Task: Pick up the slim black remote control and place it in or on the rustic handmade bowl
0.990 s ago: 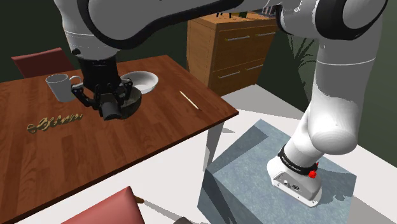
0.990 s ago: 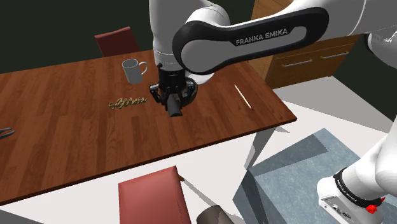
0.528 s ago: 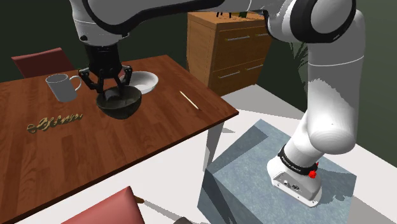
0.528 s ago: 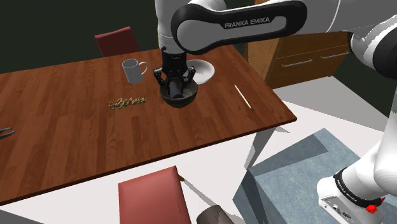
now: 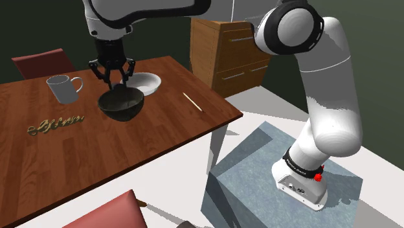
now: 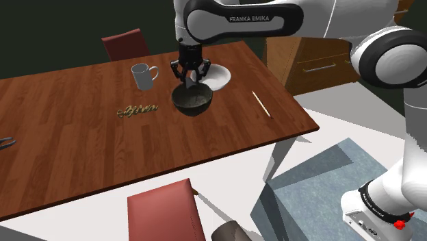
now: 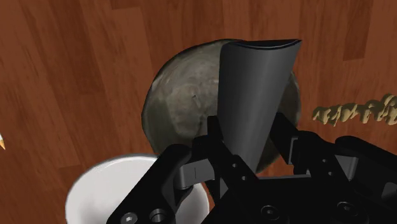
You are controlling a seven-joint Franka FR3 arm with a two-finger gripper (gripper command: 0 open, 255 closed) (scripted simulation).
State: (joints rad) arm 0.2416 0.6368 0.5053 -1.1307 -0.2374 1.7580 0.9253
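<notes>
1. Between the jaws of the gripper (image 7: 249,137) sits the slim black remote (image 7: 256,89). The jaws are clamped on its two narrow edges, and its free end reaches away from the fingers.
2. Directly below the jaws stands the dark, rough-surfaced bowl (image 7: 181,95) on the wooden table (image 5: 162,126). The remote's free end hangs over the bowl's hollow; whether it touches the bowl cannot be told.
3. To one side of the jaws, just beside the dark bowl, sits a white bowl (image 6: 217,77).
4. On the opposite side of the jaws, well apart from them, a gold ornament (image 6: 137,109) lies flat on the wood.
5. Farther from the jaws than the dark bowl, a grey mug (image 5: 61,89) stands upright.
6. Beyond the white bowl as seen from the jaws, a thin pale stick (image 5: 192,102) lies near the table's edge.
</notes>
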